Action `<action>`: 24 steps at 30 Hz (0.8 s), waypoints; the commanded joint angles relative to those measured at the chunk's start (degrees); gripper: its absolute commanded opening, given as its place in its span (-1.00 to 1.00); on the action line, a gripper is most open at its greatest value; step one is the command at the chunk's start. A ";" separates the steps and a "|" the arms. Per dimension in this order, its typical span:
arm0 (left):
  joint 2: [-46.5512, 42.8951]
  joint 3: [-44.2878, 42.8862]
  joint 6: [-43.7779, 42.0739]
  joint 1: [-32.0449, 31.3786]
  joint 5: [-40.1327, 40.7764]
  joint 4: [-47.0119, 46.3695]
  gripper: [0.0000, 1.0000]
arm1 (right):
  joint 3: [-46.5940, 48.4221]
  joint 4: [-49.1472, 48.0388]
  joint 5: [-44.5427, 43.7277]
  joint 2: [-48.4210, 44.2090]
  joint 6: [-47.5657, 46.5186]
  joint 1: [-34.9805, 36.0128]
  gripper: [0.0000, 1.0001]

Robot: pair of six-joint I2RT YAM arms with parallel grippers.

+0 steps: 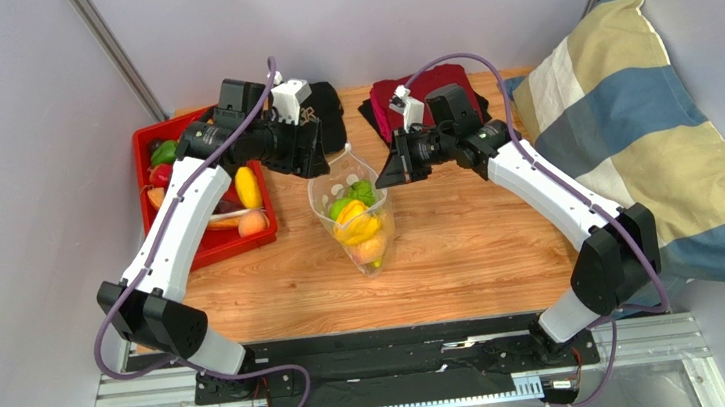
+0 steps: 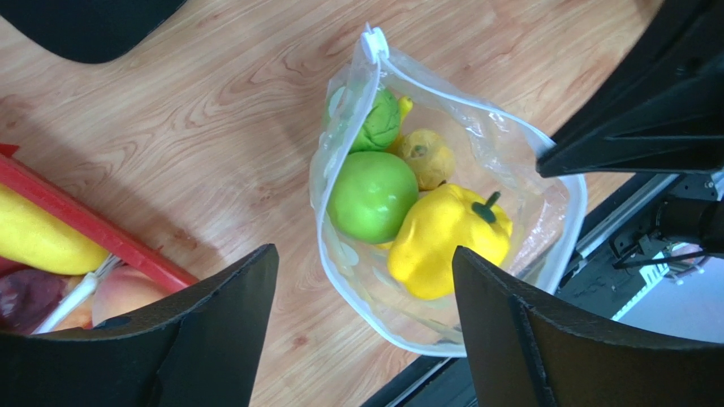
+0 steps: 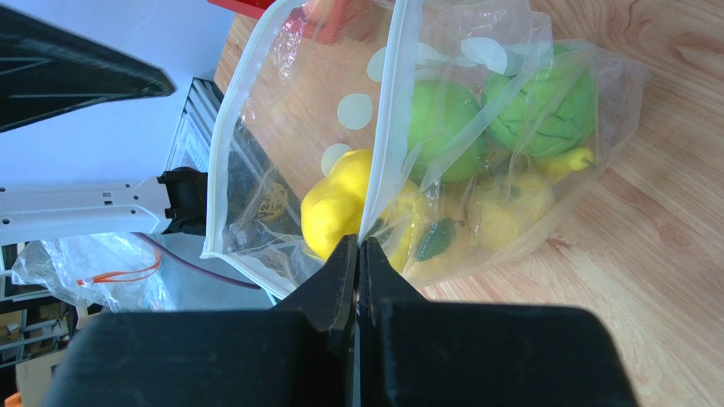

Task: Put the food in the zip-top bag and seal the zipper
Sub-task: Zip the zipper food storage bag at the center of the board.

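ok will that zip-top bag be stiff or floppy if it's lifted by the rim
Probably floppy: the zip-top bag is thin clear film, wrinkling where the right gripper pinches its rim. Likely bottom-heavy too, with the yellow pepper, green apple and other food bunched toward its bottom, so it may sag and swing.

Arms [image 1: 182, 220]: white shells, black joints; purple cables [image 1: 502, 83] alongside; black wedge-shaped gripper fingers [image 2: 212, 339].

A red tray [image 1: 249, 242] sat left on the table [image 1: 465, 243], a striped pillow [image 1: 628, 129] right, a red cloth [image 1: 435, 86] top centre.
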State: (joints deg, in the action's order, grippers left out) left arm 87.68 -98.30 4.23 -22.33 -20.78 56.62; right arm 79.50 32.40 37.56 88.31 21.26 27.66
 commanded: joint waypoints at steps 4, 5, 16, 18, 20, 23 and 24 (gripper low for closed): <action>4.33 2.50 3.67 0.44 -6.99 -5.82 0.53 | -2.51 -5.33 1.99 -4.11 1.77 -0.24 -1.00; 5.21 2.24 4.38 0.44 -9.70 -6.17 0.51 | -2.69 -5.51 1.99 -4.29 1.86 -0.06 -1.00; 11.11 0.39 13.52 -1.31 -22.46 -13.37 -0.37 | -5.59 -8.76 -2.12 -5.43 2.74 3.71 -1.00; 11.11 1.44 16.14 -1.40 -23.17 -14.60 -0.18 | -6.03 -8.76 -3.54 -5.17 2.30 4.33 -1.00; 11.02 2.50 17.21 -1.40 -24.30 -15.57 0.06 | -6.64 -9.55 -5.12 -4.82 2.39 4.42 -1.00; 11.46 3.55 18.01 -1.75 -24.22 -15.84 0.28 | -6.29 -10.78 -6.18 -4.12 2.91 4.42 -1.00; 11.64 3.64 18.01 -1.93 -24.31 -15.84 0.31 | -6.12 -11.22 -6.18 -4.03 3.26 4.51 -1.00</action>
State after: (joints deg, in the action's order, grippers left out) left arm 99.44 -95.68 19.07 -23.66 -42.30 43.40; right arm 72.97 25.65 34.20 84.95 24.05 32.14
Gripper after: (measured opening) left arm 0.623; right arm 0.009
